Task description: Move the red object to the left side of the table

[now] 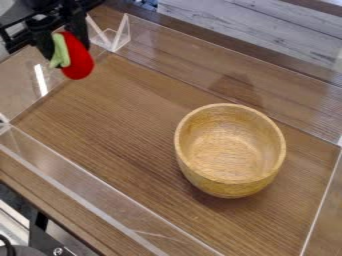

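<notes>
Even, moderately bright lighting, with a soft sheen on the wood tabletop (pixel 127 125).

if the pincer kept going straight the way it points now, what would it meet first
Probably the tabletop near its left edge, under the red object that the pincer holds; the red object would touch down first. With one view, the exact spot and height are unclear.

one bowl (pixel 230 150), one red object (pixel 76 62), one table (pixel 127 130).
</notes>
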